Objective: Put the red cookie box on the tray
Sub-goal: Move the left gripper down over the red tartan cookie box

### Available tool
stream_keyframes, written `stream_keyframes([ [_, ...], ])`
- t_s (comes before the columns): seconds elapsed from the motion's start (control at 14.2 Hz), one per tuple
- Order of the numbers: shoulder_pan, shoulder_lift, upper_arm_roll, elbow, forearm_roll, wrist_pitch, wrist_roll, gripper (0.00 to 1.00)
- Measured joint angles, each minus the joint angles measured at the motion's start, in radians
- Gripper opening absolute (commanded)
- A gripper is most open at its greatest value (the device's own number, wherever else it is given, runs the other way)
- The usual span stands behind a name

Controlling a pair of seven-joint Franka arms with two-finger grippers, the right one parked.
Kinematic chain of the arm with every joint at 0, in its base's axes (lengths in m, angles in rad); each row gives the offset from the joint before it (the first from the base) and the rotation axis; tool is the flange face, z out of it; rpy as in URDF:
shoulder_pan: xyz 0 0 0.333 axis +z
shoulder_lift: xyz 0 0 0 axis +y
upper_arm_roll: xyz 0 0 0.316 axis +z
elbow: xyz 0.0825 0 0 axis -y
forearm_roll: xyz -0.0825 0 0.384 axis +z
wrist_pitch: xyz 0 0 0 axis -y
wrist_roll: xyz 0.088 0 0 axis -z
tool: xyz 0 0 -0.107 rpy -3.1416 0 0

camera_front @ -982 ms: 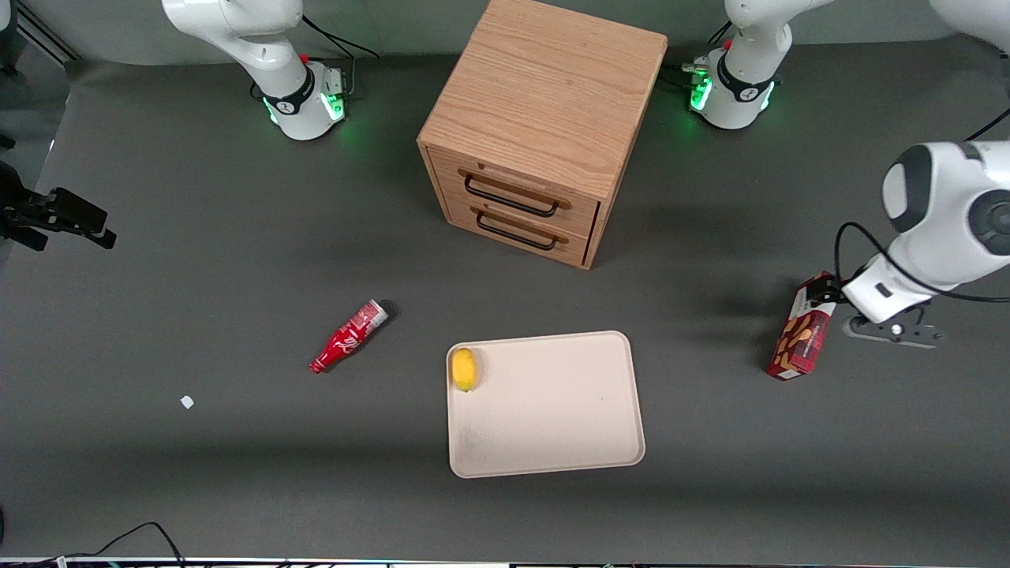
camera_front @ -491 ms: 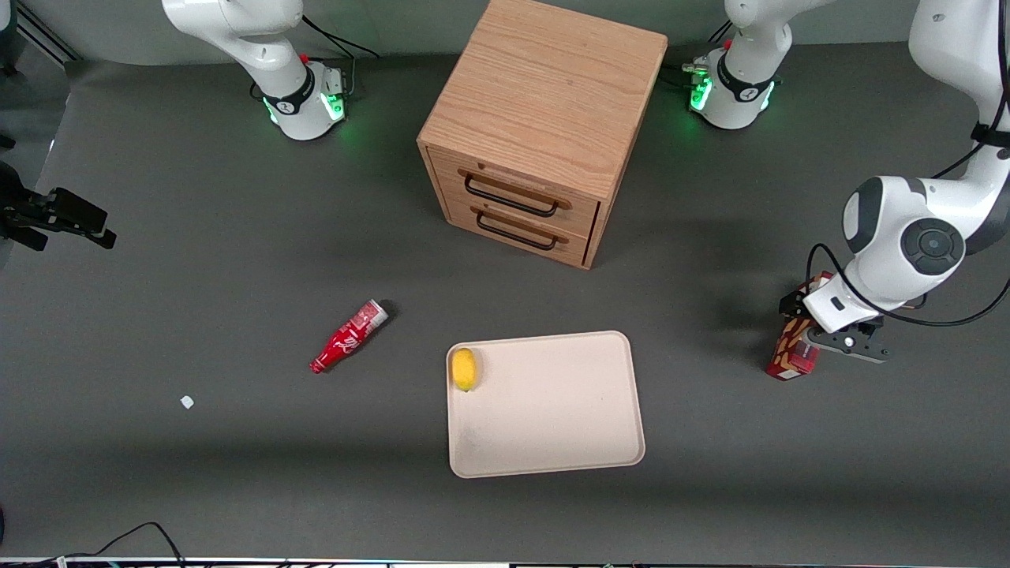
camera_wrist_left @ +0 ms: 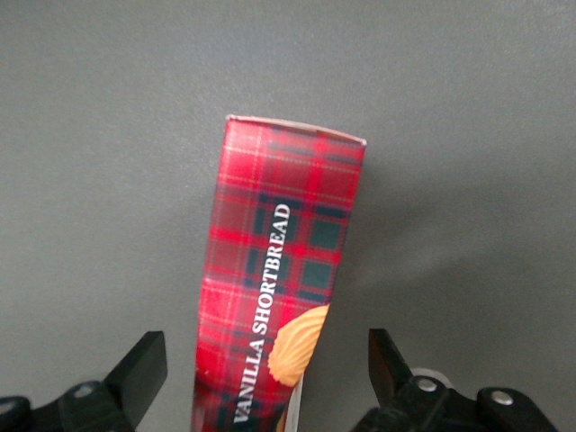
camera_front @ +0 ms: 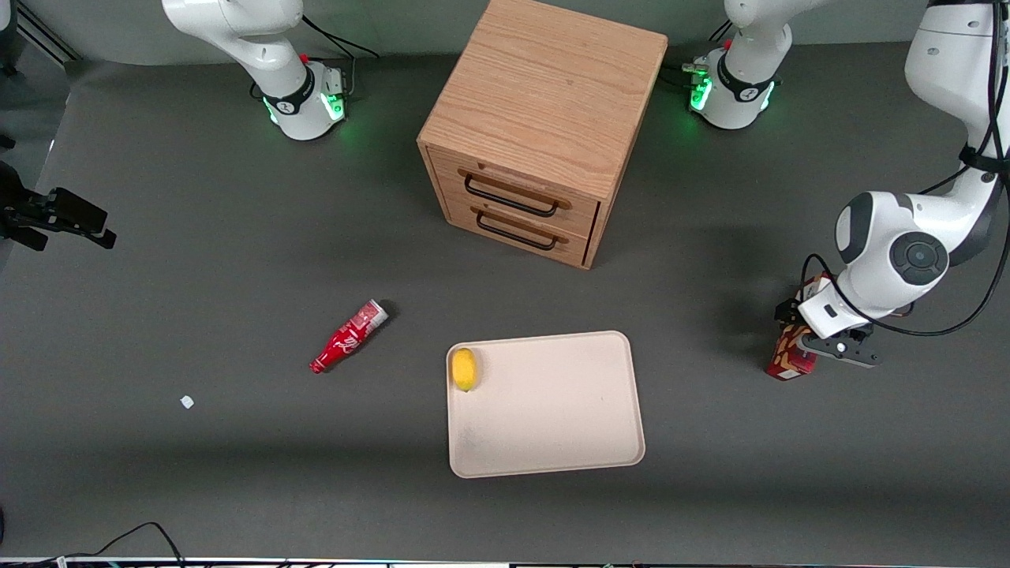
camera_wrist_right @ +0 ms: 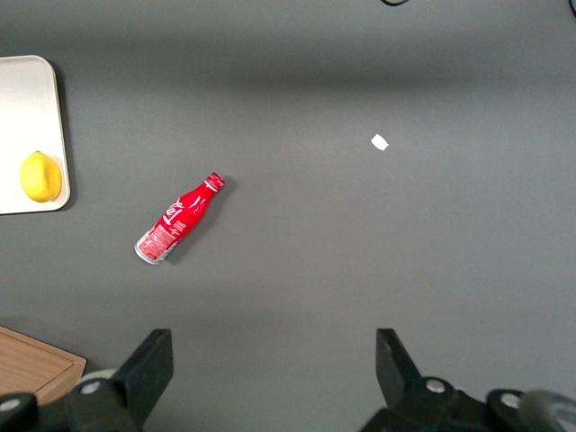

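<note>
The red cookie box (camera_front: 789, 359) lies on the grey table toward the working arm's end, well apart from the beige tray (camera_front: 552, 418). In the front view the left gripper (camera_front: 817, 339) is right over the box and hides part of it. In the left wrist view the box (camera_wrist_left: 279, 261) shows red plaid, the words VANILLA SHORTBREAD and a tan cookie. The gripper (camera_wrist_left: 264, 349) is open, with one black finger (camera_wrist_left: 144, 364) on each side of the box and a gap to each. The box rests on the table.
A yellow lemon (camera_front: 464, 368) sits in a corner of the tray. A red soda bottle (camera_front: 347, 337) lies toward the parked arm's end, with a small white scrap (camera_front: 186, 401) nearer the front camera. A wooden two-drawer cabinet (camera_front: 544, 118) stands farther from the camera than the tray.
The left arm has come down over the cookie box. The box, partly covered a second ago, is still partly covered by the gripper. The box has not moved.
</note>
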Motion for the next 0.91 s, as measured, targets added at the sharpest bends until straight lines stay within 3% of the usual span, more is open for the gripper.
stream_keyframes([
  [0.21,-0.001,0.005,0.012,0.000,0.001,0.002,0.000,0.12],
  [0.28,-0.001,0.005,0.013,0.000,0.001,0.002,0.000,0.00],
  [0.91,-0.016,0.003,0.014,0.002,0.002,-0.003,-0.002,0.00],
])
